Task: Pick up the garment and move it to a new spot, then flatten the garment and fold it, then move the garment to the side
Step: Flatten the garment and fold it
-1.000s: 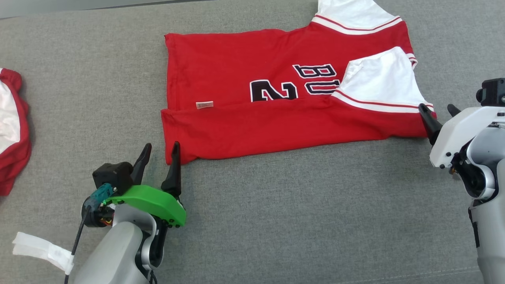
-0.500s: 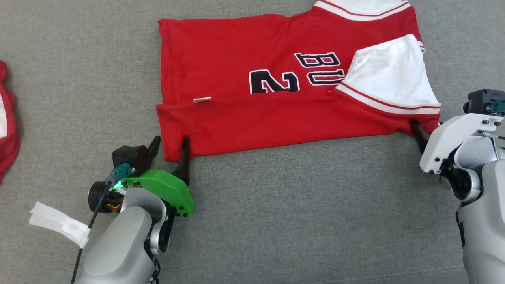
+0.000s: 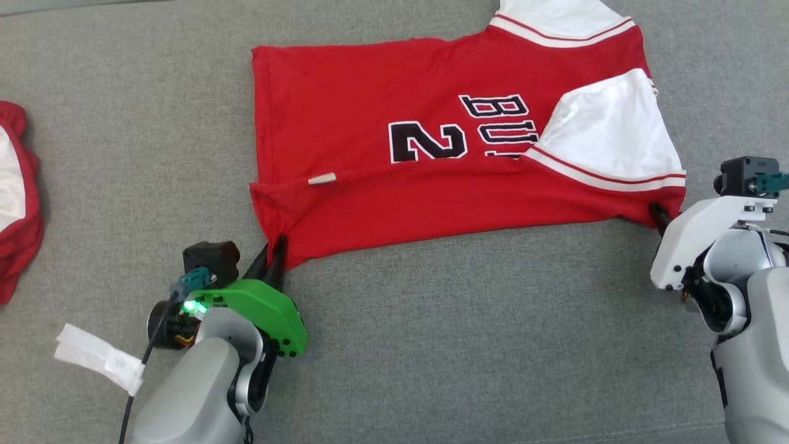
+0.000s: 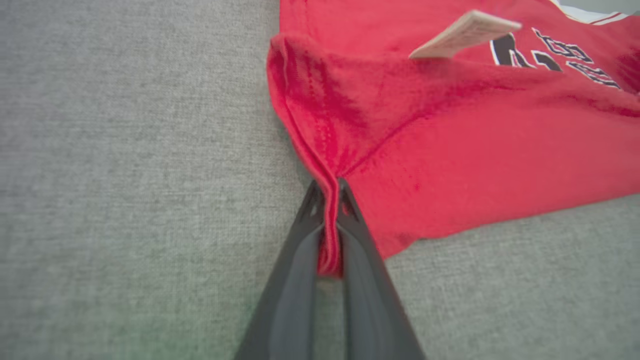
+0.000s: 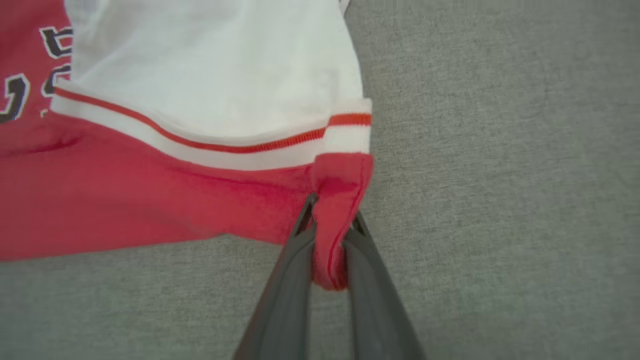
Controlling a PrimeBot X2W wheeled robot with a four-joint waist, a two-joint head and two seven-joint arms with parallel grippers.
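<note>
The garment [image 3: 382, 154] is a red jersey with white sleeves and dark lettering, lying partly folded on the grey cloth surface [image 3: 431, 345], its near strip folded over. My left gripper [image 3: 274, 250] is shut on the garment's near left corner; the left wrist view shows red cloth [image 4: 327, 240] pinched between the dark fingers [image 4: 295, 280]. My right gripper [image 3: 658, 217] is shut on the near right corner below the white sleeve [image 3: 610, 142]; in the right wrist view a red fold [image 5: 332, 235] is bunched between its fingers [image 5: 372, 280].
A second red and white garment [image 3: 18, 197] lies at the left edge of the head view. A strip of white tape [image 3: 98, 357] hangs by my left forearm. Open grey surface stretches in front of the jersey.
Both grippers went from open to shut on the jersey's near corners. The left corner is now drawn into a point toward the left gripper. The head camera also shifted slightly.
</note>
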